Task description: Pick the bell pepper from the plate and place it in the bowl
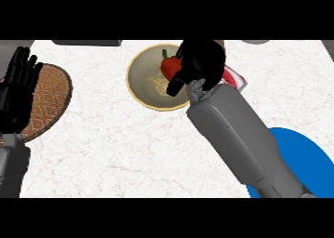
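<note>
A red bell pepper with a green stem hangs over the cream bowl at the counter's far middle. My right hand is curled round the pepper's right side and hides part of it, reaching over the bowl's right rim. The blue plate lies at the near right, partly under my right forearm, with nothing showing on it. My left hand stays open at the left edge, fingers up, resting.
A round brown woven mat lies at the left, behind my left hand. A red and white object peeks out just right of my right hand. A dark flat item sits at the far edge.
</note>
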Motion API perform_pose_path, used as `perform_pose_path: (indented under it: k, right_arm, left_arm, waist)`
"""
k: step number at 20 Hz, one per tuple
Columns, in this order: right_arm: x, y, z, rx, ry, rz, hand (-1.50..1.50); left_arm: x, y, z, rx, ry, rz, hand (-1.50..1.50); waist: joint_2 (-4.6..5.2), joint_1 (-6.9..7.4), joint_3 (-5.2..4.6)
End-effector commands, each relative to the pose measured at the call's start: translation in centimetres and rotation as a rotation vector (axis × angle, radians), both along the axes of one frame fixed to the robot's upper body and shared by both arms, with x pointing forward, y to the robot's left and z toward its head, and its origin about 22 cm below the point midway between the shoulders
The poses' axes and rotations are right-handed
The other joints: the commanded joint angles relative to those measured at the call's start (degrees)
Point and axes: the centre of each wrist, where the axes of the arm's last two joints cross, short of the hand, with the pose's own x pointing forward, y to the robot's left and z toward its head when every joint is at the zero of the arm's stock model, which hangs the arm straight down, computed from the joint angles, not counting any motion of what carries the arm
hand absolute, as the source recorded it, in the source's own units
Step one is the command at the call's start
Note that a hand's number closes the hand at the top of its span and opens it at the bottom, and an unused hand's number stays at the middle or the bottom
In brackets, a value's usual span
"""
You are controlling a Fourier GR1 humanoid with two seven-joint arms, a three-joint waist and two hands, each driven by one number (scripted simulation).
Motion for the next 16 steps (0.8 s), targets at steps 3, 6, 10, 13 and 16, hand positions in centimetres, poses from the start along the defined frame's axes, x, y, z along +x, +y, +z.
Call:
perform_pose_path:
  k: [3,6,10,13,16]
  right_arm:
    - [2.2,-0.8,-4.5,0.101,0.057,-0.241,1.50]
    - [2.9,-0.8,-5.3,0.207,0.052,-0.261,-1.50]
    - [3.1,-1.9,-7.5,0.362,-0.059,-0.249,-1.50]
    - [2.6,-2.8,-9.3,0.409,-0.199,-0.242,-1.50]
    - [2.8,-2.1,-8.9,0.429,-0.372,-0.267,-1.50]
  left_arm:
    - [-0.2,0.5,-0.3,0.001,-0.004,0.000,0.00]
    - [0.4,-0.5,-0.7,0.007,-0.008,-0.017,0.00]
    - [0.0,-1.3,-1.0,-0.012,-0.005,-0.030,0.00]
    - [-0.6,-0.3,0.2,0.003,-0.011,-0.002,0.00]
    - [0.6,0.2,0.3,0.014,-0.001,-0.002,0.00]
  waist:
    - [0.12,0.56,0.03]
    - [0.34,0.97,0.04]
    - [0.52,1.78,0.10]
    - [0.06,0.94,0.14]
    - [0.28,0.45,0.09]
